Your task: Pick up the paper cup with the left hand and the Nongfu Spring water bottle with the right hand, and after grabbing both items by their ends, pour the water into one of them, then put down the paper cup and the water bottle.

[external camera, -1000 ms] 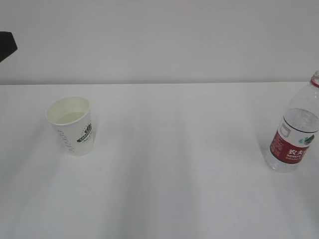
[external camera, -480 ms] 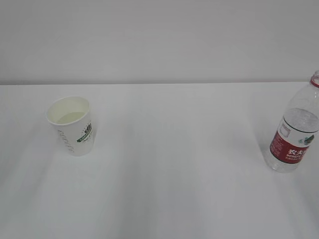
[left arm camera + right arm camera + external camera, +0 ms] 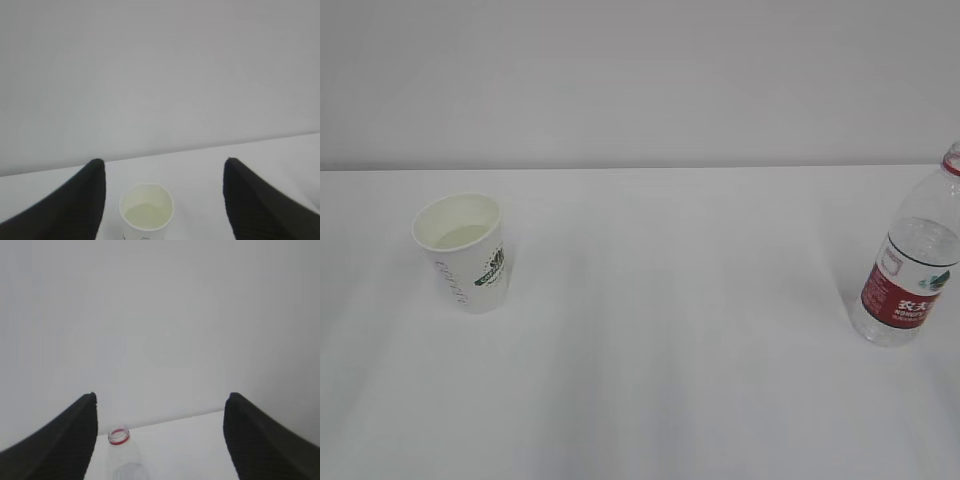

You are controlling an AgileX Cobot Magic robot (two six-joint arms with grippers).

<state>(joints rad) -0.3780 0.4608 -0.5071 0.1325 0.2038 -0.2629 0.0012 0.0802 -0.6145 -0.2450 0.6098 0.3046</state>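
Paper cup (image 3: 146, 212) stands upright with water (image 3: 146, 215) in it, straight ahead of the left gripper (image 3: 164, 165), whose jaws are wide apart and empty. Right gripper (image 3: 160, 399), same deal, faces the uncapped bottle (image 3: 122, 452), far from the cup.

A: How is the paper cup (image 3: 463, 250) finished?
B: Matt white paper is seen, printed with a dark logo.
A: And the Nongfu Spring water bottle (image 3: 910, 270)?
B: Clear, glossy plastic is shown; the table (image 3: 670, 330) appears smooth, matt white.
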